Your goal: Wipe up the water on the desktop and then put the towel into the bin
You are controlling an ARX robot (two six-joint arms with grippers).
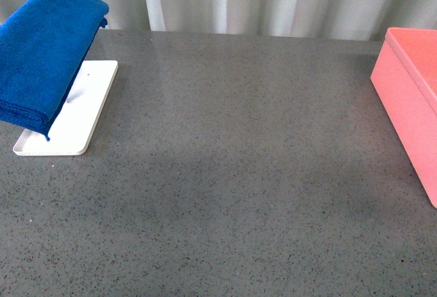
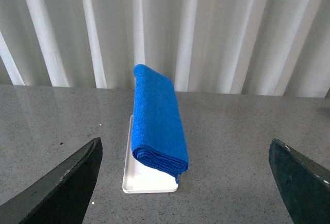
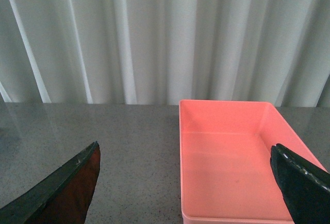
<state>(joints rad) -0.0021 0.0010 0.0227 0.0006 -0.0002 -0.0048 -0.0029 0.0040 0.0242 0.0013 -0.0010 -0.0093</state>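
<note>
The folded blue towel (image 1: 44, 54) lies draped over a stand on a flat white tray (image 1: 85, 116) at the far left of the speckled grey desktop (image 1: 232, 174). The salmon-pink bin (image 1: 413, 99) stands at the right edge. No water shows on the desktop. Neither arm appears in the front view. In the left wrist view the towel (image 2: 157, 121) sits ahead of my open left gripper (image 2: 185, 175), clear of both fingers. In the right wrist view the empty bin (image 3: 232, 157) lies ahead of my open right gripper (image 3: 185, 177).
A pleated white curtain (image 1: 273, 0) runs along the back edge of the desktop. The white tray (image 2: 149, 175) under the towel has a raised rim.
</note>
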